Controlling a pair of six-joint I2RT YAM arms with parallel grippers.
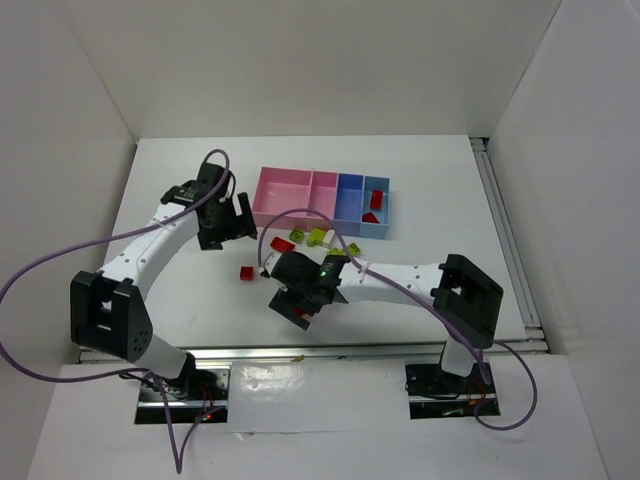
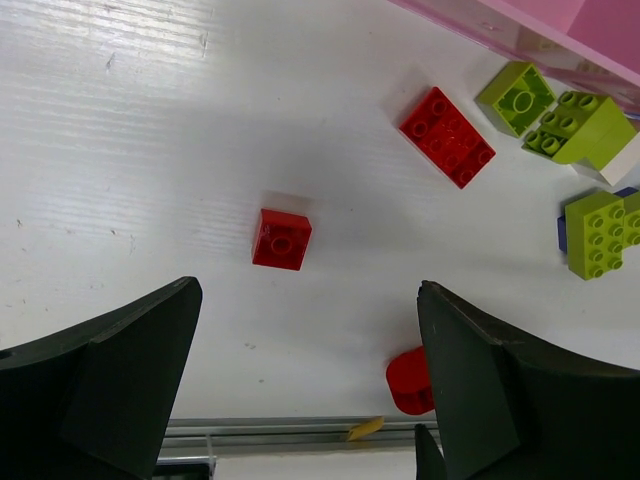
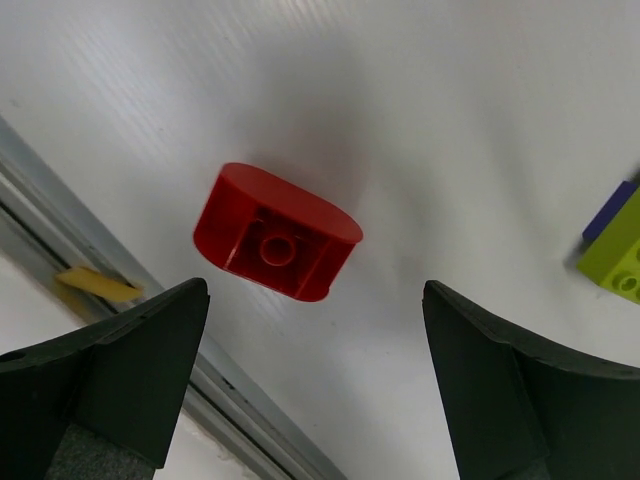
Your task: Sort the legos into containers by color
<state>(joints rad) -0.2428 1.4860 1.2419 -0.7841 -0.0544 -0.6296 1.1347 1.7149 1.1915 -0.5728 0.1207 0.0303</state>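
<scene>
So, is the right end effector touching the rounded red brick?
Apart. Right wrist view shows white table between the open right end effector and rounded red brick.

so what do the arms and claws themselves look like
Left arm and right arm: white tubular links, black joints, a purple cable looping along each. Left claw and right claw have broad matte black wedge fingers. A small green light glows near the right wrist.

The containers [image 1: 283, 196], a joined row of two pink and two light blue open bins, hold red bricks [image 1: 376, 200] in the end blue bin. Just in front of the row lie a red two-by-four brick [image 2: 447, 136], studs up, and clustered yellow-green bricks [image 2: 575, 125], with a whitish brick [image 2: 612, 165] and a dark blue brick [image 3: 610, 213] among them. Farther from the row sits a small square red brick [image 2: 281, 239], and farthest a rounded red brick [image 3: 275, 245], its hollow side showing.
</scene>
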